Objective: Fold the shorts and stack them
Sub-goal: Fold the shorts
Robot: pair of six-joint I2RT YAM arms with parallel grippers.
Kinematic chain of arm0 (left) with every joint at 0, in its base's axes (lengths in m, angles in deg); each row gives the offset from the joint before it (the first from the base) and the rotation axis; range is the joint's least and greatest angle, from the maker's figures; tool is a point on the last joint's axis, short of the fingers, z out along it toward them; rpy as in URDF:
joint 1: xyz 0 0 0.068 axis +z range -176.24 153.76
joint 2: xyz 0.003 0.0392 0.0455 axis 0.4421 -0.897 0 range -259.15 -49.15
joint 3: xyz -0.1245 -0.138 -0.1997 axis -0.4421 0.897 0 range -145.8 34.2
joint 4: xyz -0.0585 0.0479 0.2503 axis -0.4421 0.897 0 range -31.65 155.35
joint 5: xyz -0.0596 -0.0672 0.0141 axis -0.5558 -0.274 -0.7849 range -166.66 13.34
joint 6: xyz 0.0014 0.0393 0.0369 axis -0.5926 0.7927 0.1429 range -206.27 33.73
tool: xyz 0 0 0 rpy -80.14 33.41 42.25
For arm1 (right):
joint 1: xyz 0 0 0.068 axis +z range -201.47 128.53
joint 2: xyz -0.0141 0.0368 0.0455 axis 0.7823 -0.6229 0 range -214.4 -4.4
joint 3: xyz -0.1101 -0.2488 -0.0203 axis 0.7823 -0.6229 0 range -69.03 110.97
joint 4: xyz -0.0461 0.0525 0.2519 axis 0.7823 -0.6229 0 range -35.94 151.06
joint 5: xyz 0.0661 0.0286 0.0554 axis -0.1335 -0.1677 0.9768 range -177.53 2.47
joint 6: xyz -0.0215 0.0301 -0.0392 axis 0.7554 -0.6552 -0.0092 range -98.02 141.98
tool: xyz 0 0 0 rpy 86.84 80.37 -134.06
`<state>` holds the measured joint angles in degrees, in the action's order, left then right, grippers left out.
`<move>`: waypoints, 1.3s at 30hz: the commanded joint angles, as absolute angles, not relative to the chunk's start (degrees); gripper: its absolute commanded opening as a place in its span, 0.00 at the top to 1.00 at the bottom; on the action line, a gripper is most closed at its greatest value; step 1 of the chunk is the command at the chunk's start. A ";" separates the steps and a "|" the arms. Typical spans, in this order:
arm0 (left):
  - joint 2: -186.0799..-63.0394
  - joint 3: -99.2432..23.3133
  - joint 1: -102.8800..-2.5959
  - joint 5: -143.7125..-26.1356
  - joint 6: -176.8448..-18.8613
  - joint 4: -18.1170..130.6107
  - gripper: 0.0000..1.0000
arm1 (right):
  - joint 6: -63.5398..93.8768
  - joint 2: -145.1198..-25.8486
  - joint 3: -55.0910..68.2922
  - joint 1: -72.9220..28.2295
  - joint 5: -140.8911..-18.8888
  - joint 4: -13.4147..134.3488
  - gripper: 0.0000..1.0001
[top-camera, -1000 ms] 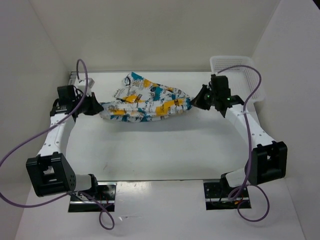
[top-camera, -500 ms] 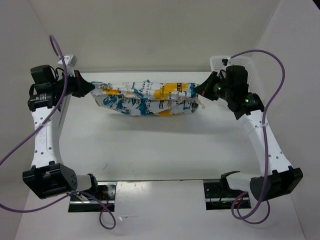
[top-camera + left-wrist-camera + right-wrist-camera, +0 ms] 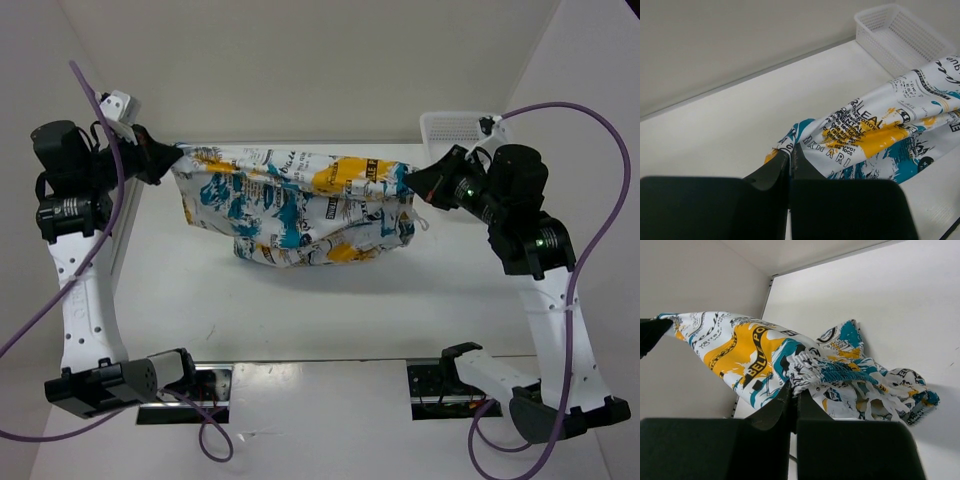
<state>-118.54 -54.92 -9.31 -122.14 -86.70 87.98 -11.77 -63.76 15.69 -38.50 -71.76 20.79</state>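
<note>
The shorts point(image 3: 295, 205), white cloth with teal, orange-yellow and dark print, hang stretched in the air between both grippers above the far half of the table. My left gripper point(image 3: 172, 157) is shut on their left end, which shows in the left wrist view point(image 3: 865, 137). My right gripper point(image 3: 412, 182) is shut on their right end at the gathered waistband, seen in the right wrist view point(image 3: 810, 367). The lower part of the shorts sags down towards the table.
A white plastic mesh basket point(image 3: 452, 125) stands at the far right corner behind the right arm; it also shows in the left wrist view point(image 3: 900, 30). White walls close in the table at the back and both sides.
Both arms have risen and moved apart, lifting the shorts off the table and stretching them out wide. The cloth now hangs open instead of bunched.
</note>
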 commanded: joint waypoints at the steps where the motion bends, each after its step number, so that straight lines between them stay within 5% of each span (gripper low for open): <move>1: -115.69 -52.65 -8.84 -122.01 -86.27 80.86 1.00 | -10.37 -62.76 19.38 -38.47 -72.16 17.74 1.00; 26: -103.11 -78.80 -9.89 -118.42 -86.27 85.67 1.00 | 0.10 -56.17 47.69 -35.21 -63.10 -7.93 1.00; 29: -106.01 -82.08 -9.89 -117.09 -86.27 87.53 1.00 | -1.92 -56.87 44.54 -34.52 -64.85 -7.93 1.00; 39: -117.94 -58.44 -11.56 -119.20 -86.27 73.84 1.00 | -10.81 -66.26 18.26 -29.68 -72.50 15.61 1.00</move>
